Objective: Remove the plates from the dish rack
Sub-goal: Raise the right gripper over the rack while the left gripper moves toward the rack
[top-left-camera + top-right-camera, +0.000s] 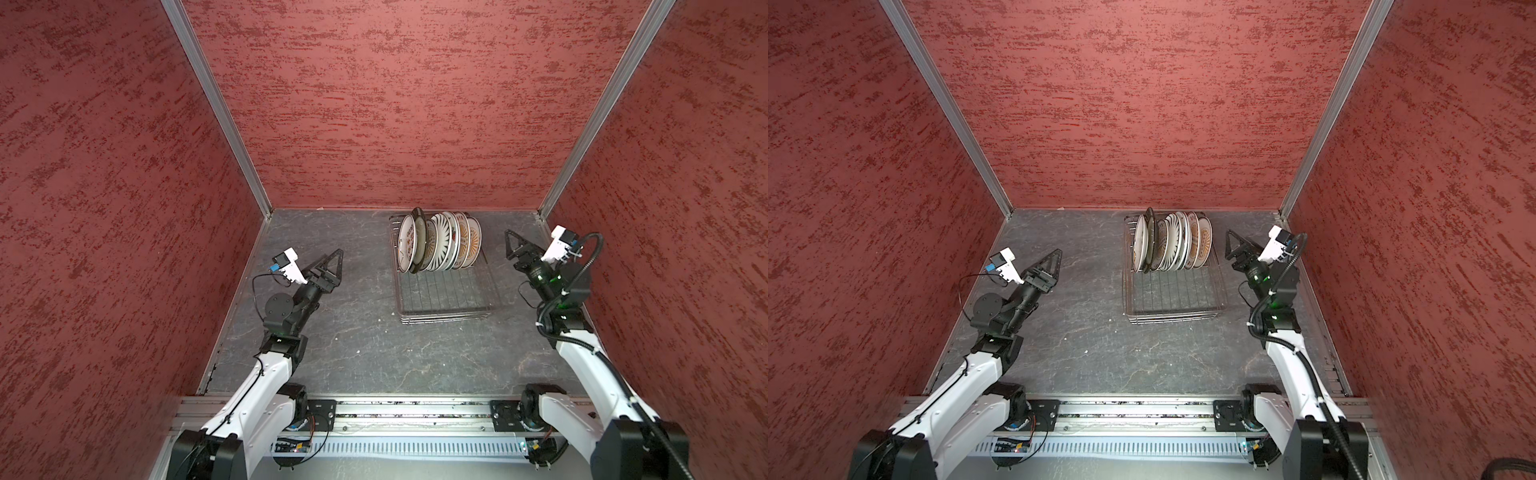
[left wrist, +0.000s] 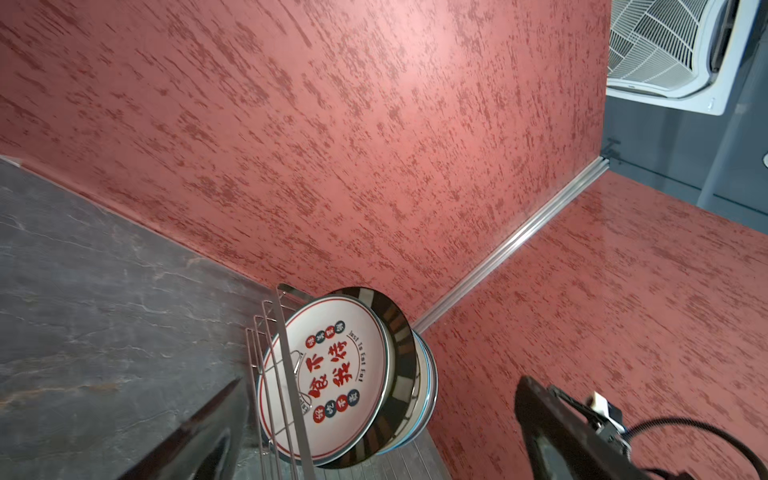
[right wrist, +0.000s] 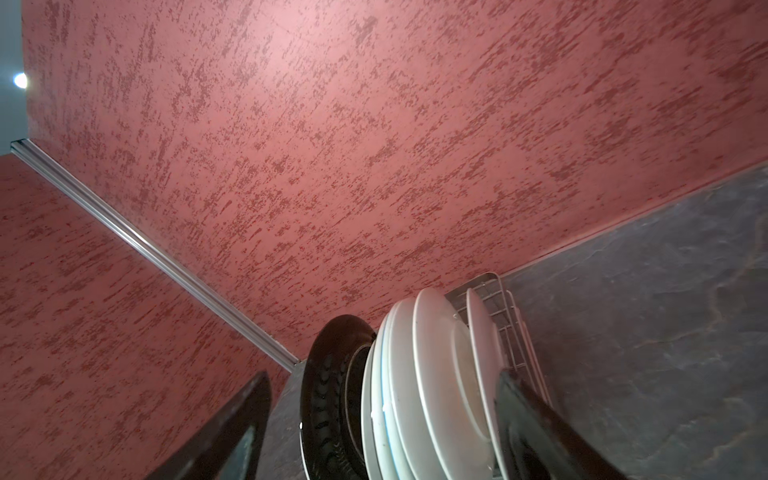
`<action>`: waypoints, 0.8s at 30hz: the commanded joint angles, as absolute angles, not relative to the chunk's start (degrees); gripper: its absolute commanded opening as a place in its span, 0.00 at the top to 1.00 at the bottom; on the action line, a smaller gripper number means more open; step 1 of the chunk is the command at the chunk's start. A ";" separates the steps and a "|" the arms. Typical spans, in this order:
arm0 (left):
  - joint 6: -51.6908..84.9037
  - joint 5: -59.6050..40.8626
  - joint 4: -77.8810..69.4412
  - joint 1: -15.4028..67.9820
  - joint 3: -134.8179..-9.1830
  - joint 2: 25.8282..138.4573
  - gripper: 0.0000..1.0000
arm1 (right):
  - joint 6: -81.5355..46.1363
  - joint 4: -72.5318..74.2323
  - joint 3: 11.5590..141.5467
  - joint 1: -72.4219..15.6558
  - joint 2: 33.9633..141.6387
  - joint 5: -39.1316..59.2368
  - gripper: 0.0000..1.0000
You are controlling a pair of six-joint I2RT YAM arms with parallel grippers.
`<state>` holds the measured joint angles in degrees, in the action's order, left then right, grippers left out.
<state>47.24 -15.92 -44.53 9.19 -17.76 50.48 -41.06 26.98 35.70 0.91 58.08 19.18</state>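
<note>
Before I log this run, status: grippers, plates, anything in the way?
Left gripper open, empty, left of dish rack. Right gripper open, empty, right of it. Plates on edge at rack's far end. Nothing in the way.

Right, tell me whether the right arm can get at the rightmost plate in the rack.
Probably yes. The right arm is beside the dish rack, jaws open, with only bare table between it and the rightmost plate.

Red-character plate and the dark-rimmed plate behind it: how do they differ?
The red-character plate has a white face with a thin red ring; the dark-rimmed plate carries a broad striped band. The dark-rimmed plate is larger, rising above the row; the red-character plate is smaller and ends the row. Both stand on edge in the dish rack.
</note>
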 commanded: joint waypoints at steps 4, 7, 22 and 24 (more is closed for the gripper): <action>40.53 -16.90 -37.23 14.53 -23.30 53.38 0.01 | -33.40 15.21 50.08 -10.99 65.71 12.78 0.18; 36.70 -15.06 -35.08 18.78 -25.34 54.67 0.01 | -29.73 9.66 57.66 -16.36 71.39 7.27 0.19; 38.50 -7.82 -26.82 23.15 -27.79 56.72 0.01 | -21.81 -11.82 86.76 -32.28 98.94 -17.22 0.41; 39.00 -8.38 -29.36 23.38 -27.32 57.62 0.01 | -21.53 -14.60 90.27 -32.92 101.88 -18.04 0.46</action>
<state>38.30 -9.65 -27.92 22.81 -27.79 56.93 -23.22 -8.60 85.52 -32.45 99.74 -11.92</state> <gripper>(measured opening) 0.994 0.556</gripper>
